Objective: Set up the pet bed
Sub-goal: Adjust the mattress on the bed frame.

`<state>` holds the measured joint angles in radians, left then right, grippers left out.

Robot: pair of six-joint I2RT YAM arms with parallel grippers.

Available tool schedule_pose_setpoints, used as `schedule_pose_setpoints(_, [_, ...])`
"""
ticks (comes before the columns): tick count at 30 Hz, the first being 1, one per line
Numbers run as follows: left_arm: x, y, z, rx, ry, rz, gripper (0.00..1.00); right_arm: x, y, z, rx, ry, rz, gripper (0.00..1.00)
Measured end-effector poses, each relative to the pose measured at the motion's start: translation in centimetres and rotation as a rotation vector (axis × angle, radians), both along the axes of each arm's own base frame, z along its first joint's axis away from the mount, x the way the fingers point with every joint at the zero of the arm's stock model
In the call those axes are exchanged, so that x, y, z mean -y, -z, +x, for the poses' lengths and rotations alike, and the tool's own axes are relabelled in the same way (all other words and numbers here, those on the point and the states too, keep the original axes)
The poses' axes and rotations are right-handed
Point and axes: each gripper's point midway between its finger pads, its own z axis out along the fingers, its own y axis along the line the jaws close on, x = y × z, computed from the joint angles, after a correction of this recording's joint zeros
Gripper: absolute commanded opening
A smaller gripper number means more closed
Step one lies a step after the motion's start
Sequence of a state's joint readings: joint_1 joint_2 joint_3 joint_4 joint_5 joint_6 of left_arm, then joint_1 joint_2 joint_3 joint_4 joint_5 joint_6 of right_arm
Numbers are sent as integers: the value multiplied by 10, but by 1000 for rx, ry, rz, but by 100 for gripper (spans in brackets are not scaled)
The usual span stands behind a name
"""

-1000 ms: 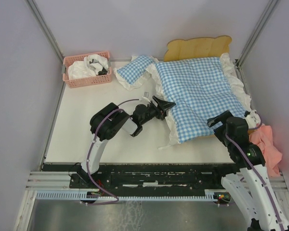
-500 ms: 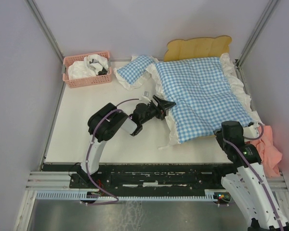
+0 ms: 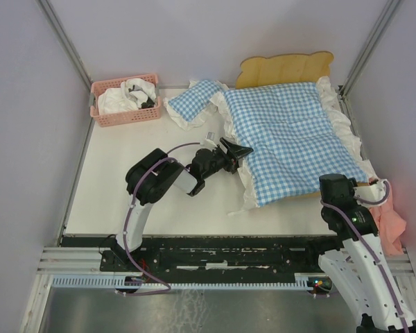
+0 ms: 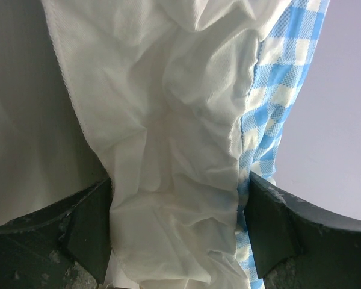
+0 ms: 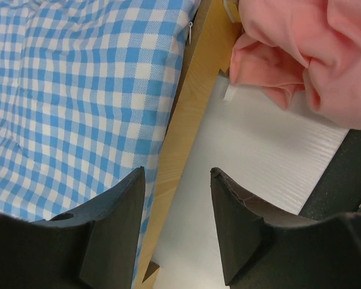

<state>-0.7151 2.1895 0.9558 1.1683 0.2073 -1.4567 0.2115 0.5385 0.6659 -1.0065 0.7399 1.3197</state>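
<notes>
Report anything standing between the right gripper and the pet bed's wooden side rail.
Nothing visible does. The right gripper hangs open over the pet bed, straddling its bare wooden rail. The gingham bedding lies inside that rail; the pink cloth lies outside it.

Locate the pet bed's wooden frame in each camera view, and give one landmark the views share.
Top external: pet bed at upper right, headboard showing beyond the gingham bedding.
Left wrist: frame not in view; only the bedding's ruffle.
Right wrist: its side rail runs diagonally through the centre, beside the pink cloth.
Shared landmark: the gingham bedding, in all three views.
</notes>
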Motion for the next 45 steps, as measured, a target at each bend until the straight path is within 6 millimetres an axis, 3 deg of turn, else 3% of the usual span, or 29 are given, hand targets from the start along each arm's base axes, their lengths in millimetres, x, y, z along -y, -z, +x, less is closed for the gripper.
schedule_pose_setpoints(8, [0,0,0,0,0,0,83,0,18,11,-116,22,-2,51])
schedule_pose_setpoints(15, [-1,0,0,-3,-4,3,83,3,33,20,-78,73,95,49])
schedule_pose_setpoints(23, [-2,1,0,-6,-6,6,83,3,41,31,11,90,143,54])
schedule_pose_setpoints(32, [-2,1,1,-6,-16,7,83,4,50,34,1,96,166,56])
schedule_pose_setpoints(36, [-2,2,1,-7,-16,8,83,5,40,29,-14,94,157,57])
schedule_pose_setpoints(42, [-4,4,1,-12,-21,13,83,25,-10,13,39,147,57,57])
schedule_pose_setpoints(45, [-4,4,1,-13,-22,13,83,33,-12,5,5,178,22,58])
